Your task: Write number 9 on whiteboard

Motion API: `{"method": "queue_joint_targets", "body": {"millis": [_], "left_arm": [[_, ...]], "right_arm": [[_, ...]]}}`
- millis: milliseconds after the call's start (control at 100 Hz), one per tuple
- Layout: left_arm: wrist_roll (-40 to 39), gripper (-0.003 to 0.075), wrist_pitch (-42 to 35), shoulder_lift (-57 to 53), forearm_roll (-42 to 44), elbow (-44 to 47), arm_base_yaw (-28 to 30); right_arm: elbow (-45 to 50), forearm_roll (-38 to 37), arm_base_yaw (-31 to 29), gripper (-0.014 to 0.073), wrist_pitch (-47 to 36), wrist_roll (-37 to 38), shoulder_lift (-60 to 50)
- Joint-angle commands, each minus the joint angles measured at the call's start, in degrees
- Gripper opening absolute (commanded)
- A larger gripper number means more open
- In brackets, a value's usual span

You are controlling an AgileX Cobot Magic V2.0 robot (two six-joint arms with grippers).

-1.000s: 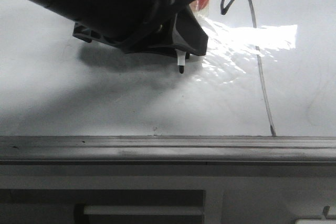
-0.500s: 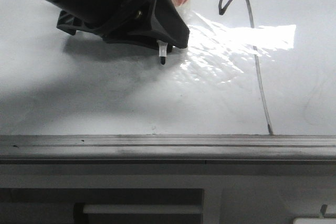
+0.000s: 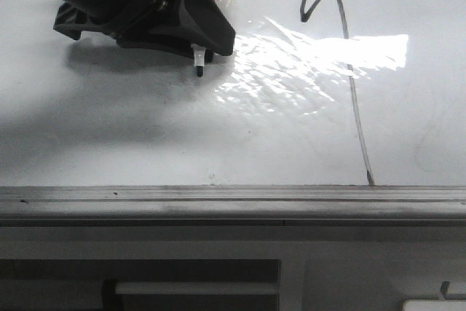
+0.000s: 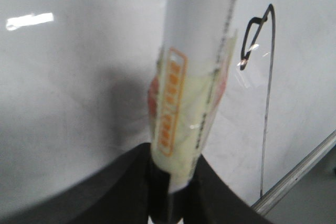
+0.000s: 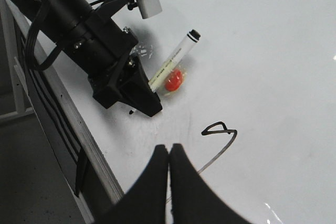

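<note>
The number 9 (image 3: 354,100) is a thin black line on the whiteboard (image 3: 109,136), with a small angular loop at the top and a long tail that reaches the lower edge strip. My left gripper (image 3: 194,47) is shut on a white marker (image 3: 196,60) with its black tip pointing down, close to the board and left of the 9. In the left wrist view the marker (image 4: 191,77) stands between the jaws, with the 9 (image 4: 266,114) beside it. My right gripper (image 5: 169,153) is shut and empty, hovering over the board near the 9 (image 5: 218,128).
A grey metal edge strip (image 3: 233,202) runs along the board's lower edge, with a grey panel (image 3: 364,267) and a slot (image 3: 196,289) below it. Bright crinkly glare (image 3: 313,56) lies on the board between the marker and the 9.
My left gripper has moved left with the marker, away from the 9 and up the board. The 9 itself is unchanged.
</note>
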Motion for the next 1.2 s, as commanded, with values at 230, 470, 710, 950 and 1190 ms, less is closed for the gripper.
{"method": "queue_joint_targets", "body": {"millis": [230, 470, 710, 950, 1190], "left_arm": [[-0.14, 0.0002, -9.25, 1.23, 2.31, -0.2, 3.33], [-0.14, 0.0274, -9.25, 1.23, 2.05, -0.2, 3.33], [-0.14, 0.0312, -10.33, 1.23, 1.24, -0.2, 3.33], [-0.14, 0.063, -9.15, -2.75, -0.86, -0.29, 3.22], [1.76, 0.0559, -1.14, -17.81, 2.97, 0.05, 3.22]], "right_arm": [[-1.73, -2.2, -0.37, -0.0058, -4.96, 0.45, -0.26], [-1.73, -2.2, -0.37, -0.0058, -4.96, 0.45, -0.26], [-1.73, -2.2, -0.37, -0.0058, -5.78, 0.58, -0.26], [-1.73, -2.46, -0.37, -0.0058, -6.04, 0.58, -0.26], [0.23, -3.28, -0.37, -0.0057, -3.99, 1.79, -4.15]]}}
